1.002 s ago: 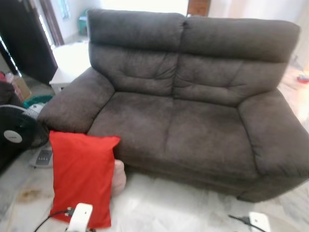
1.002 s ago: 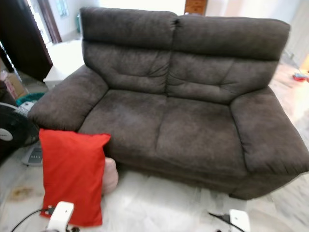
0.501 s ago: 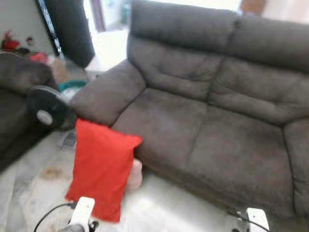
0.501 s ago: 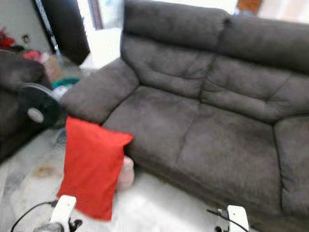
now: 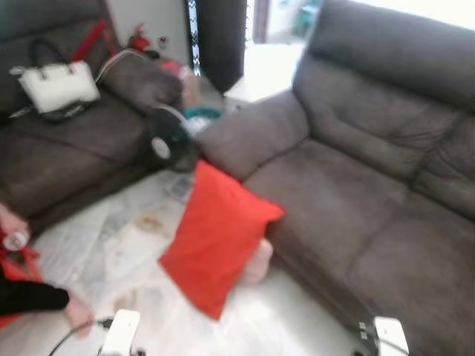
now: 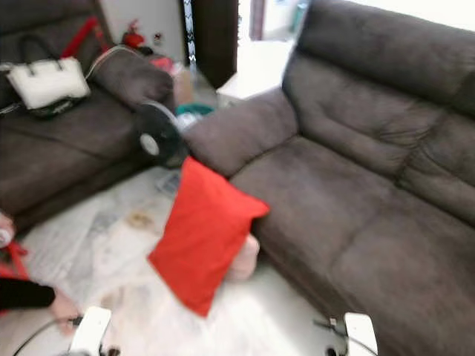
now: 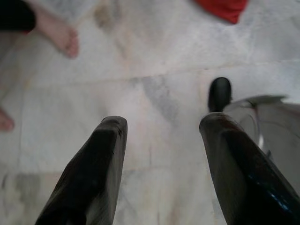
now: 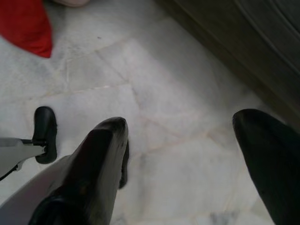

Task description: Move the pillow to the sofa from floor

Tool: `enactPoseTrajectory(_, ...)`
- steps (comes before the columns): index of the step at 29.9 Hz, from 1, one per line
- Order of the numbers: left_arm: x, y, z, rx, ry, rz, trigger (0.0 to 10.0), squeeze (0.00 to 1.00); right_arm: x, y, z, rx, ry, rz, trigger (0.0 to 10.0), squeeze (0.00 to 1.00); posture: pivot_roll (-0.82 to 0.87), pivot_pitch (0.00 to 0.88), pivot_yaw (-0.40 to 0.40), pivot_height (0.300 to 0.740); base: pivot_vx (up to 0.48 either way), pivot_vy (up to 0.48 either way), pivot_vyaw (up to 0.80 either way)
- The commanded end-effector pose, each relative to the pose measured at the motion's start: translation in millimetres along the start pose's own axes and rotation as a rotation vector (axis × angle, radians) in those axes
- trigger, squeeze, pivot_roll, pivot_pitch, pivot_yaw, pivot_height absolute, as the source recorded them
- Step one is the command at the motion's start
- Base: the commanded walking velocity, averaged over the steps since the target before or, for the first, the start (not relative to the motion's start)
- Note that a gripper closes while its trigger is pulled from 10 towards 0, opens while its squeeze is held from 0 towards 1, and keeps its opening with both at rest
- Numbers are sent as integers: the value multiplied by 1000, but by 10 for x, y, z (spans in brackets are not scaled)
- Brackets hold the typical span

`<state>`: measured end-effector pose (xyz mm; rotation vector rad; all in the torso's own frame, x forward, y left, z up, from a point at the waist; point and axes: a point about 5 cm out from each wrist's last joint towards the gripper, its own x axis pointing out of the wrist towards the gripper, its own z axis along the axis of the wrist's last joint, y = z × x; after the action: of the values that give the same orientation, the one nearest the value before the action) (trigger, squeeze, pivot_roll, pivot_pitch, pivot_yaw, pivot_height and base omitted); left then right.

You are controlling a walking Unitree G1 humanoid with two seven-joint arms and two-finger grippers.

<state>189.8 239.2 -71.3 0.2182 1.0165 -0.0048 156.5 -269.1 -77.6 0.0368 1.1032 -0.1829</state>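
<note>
Left eye view: the red pillow (image 5: 219, 236) leans on the floor against the grey sofa (image 5: 356, 193), ungrasped; left pincer (image 7: 161, 136) and right pincer (image 8: 180, 129) gape empty, so everything remains.

Both arms hung low at the robot's sides, wrists just poking into the bottom edge of the head views. Left gripper (image 7: 161, 140) pointed down, its two black fingers (image 7: 101, 164) spread wide apart, nothing between them. Right gripper (image 8: 180, 140) likewise pointed down, fingers (image 8: 98, 159) wide apart and gripping nothing. Neither gripper touched anything.
</note>
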Motion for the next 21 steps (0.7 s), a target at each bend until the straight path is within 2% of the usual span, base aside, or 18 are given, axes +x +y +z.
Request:
enactPoseTrajectory(1,3,-47,-25,-1,8,-16,10000,0,-5,-19,-37,9,9,-5,10000,0,72,35,-30,740,0,0,681)
enactPoseTrajectory(11,3,-57,-23,-8,0,-21,10000,0,-6,-22,-48,87,-4,-10,10000,0,70,40,-33,740,0,0,0)
enactPoseTrajectory(21,3,-59,-27,-13,3,-27,10000,0,-6,-20,-44,75,-3,-6,10000,0,72,41,-33,740,24,0,0)
